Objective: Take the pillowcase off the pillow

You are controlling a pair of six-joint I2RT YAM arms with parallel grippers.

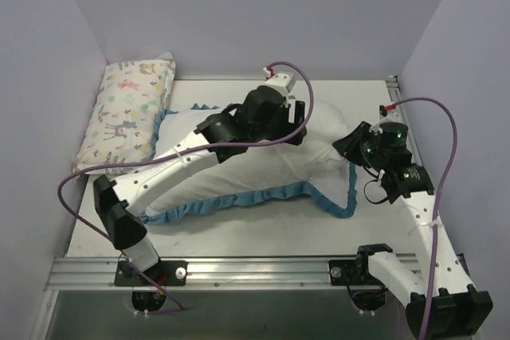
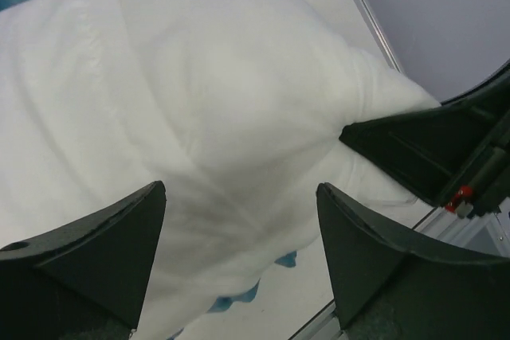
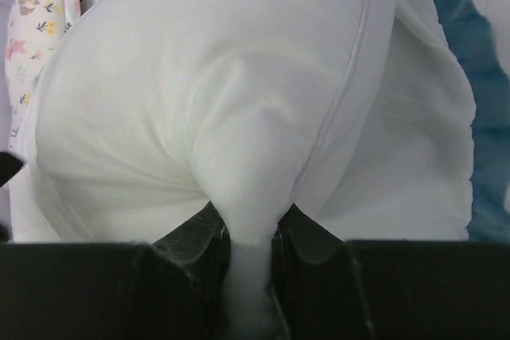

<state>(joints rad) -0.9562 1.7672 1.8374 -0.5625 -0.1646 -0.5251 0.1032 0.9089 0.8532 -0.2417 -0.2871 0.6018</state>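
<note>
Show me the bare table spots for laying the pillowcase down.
Bare: the near strip of table between the pillowcase and the front rail; a back strip between the pillow and the wall. Crowded: the middle; the small printed pillow fills the left edge.

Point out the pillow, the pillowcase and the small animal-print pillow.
pillow [image 3: 199, 77]: right wrist view, its bulging white middle.
pillowcase [image 1: 271, 194]: top external view, its blue ruffled trim.
small animal-print pillow [image 1: 127, 113]: top external view, its printed middle.

Small pillow [image 1: 127, 113] left of pillowcase [image 1: 263, 195]
</note>
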